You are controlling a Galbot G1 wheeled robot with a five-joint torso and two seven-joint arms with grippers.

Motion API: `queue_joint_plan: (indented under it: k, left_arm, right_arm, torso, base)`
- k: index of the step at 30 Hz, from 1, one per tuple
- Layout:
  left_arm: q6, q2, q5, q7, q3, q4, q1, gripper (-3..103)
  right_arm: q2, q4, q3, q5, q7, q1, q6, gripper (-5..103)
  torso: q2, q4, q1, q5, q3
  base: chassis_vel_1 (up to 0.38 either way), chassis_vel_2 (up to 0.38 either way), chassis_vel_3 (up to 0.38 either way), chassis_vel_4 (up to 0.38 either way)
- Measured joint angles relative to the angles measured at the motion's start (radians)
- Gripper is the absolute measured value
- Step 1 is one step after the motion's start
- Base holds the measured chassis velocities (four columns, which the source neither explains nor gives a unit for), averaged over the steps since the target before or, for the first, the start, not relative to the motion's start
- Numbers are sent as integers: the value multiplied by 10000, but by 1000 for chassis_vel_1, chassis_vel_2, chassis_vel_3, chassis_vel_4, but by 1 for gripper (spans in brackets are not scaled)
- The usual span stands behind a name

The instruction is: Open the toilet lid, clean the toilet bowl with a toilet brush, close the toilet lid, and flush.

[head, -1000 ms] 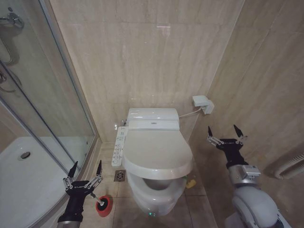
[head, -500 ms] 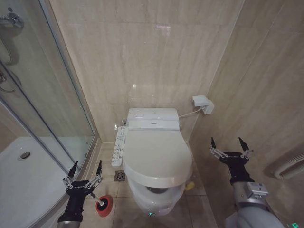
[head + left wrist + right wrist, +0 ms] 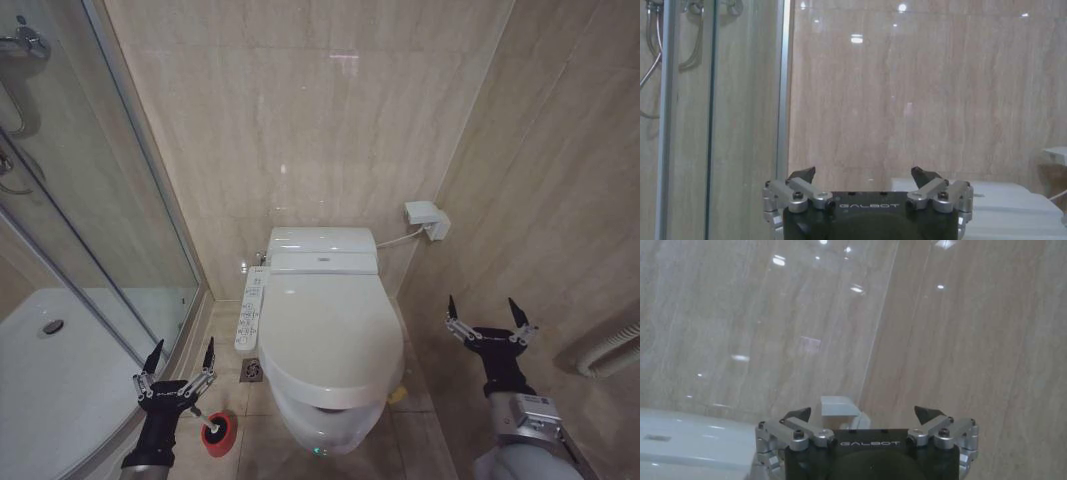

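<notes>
The white toilet lid [image 3: 328,332] lies down over the toilet, with the white toilet bowl [image 3: 322,427] showing below its front edge. A small yellow object lies on the floor right of the bowl. The toilet brush [image 3: 203,415] stands in its red holder cup [image 3: 219,435] on the floor left of the bowl. My left gripper [image 3: 180,352] hovers open just above and left of the holder, empty; it also shows open in the left wrist view [image 3: 865,175]. My right gripper [image 3: 484,310] is open and empty to the right of the lid, and open in the right wrist view [image 3: 863,413].
A glass shower enclosure [image 3: 90,200] and white shower tray [image 3: 40,380] fill the left. A control panel [image 3: 251,305] runs along the toilet's left side, a floor drain [image 3: 252,370] beside it. A white wall box [image 3: 425,218] and a ribbed hose [image 3: 610,355] are on the right.
The lid has dropped from slightly raised to lying over the bowl. My right gripper has moved down and to the right, away from the lid. The left gripper has stayed put.
</notes>
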Motion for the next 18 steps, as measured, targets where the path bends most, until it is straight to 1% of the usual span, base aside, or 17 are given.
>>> queue_joint_plan:
  k: [8,12,14,15,18]
  left_arm:
    - [0,0,0,0,1,0,-1,97]
    - [0,0,0,0,0,0,0,97]
    - [0,0,0,-1,1,0,-1,97]
    - [0,0,0,-1,1,0,-1,97]
    - [0,0,0,0,0,0,-1,97]
  right_arm:
    - [52,-227,-125,-6,-125,101,90,100]
    - [-114,-284,-151,73,-163,4,-110,100]
    - [-297,-277,-160,409,-153,8,-447,100]
    - [-297,-277,-160,409,-153,8,-447,100]
    - [-522,-140,-161,1350,-90,232,-1075,100]
  torso:
    - [0,-1,0,0,0]
    - [0,-2,0,0,0]
    - [0,-2,0,0,0]
    - [0,-2,0,0,0]
    - [0,-2,0,1,0]
  base:
    - [0,0,0,0]
    - [0,0,0,0]
    - [0,0,0,0]
    - [0,0,0,0]
    - [0,0,0,0]
